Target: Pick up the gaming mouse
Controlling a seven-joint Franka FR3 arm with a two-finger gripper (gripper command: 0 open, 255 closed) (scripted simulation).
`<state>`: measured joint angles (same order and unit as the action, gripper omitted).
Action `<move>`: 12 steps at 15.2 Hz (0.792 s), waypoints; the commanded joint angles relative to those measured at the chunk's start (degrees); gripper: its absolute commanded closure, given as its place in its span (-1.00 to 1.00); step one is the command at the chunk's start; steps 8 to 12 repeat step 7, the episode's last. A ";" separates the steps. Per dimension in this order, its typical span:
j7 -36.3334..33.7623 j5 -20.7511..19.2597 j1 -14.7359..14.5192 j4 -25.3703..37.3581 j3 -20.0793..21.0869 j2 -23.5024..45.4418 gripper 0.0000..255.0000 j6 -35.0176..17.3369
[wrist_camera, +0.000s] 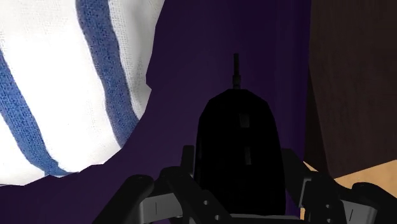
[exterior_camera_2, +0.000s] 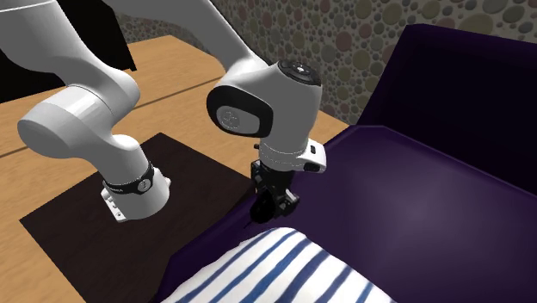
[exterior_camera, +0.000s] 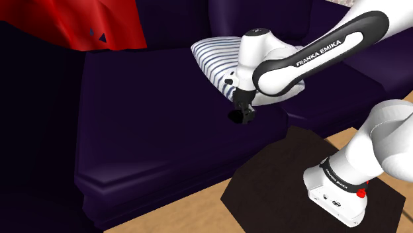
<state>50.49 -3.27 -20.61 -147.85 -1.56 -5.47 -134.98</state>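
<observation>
Though black merges with black, the pincer seems to pinch the gaming mouse, its near end hidden.

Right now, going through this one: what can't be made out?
Wrist view: the black gaming mouse has its rear end lost against the gripper, which is black too.
Shoulder view: mouse and gripper are both black, so their outlines merge.
Shoulder view: the arm covers part of the striped pillow; the top edge cuts off the red cloth.
</observation>
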 commanded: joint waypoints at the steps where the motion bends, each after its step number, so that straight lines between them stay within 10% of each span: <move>1: -0.10 0.13 -0.13 0.63 0.14 -1.42 1.00 2.08; 12: 0.04 0.23 -0.16 1.66 0.16 -4.05 1.00 5.74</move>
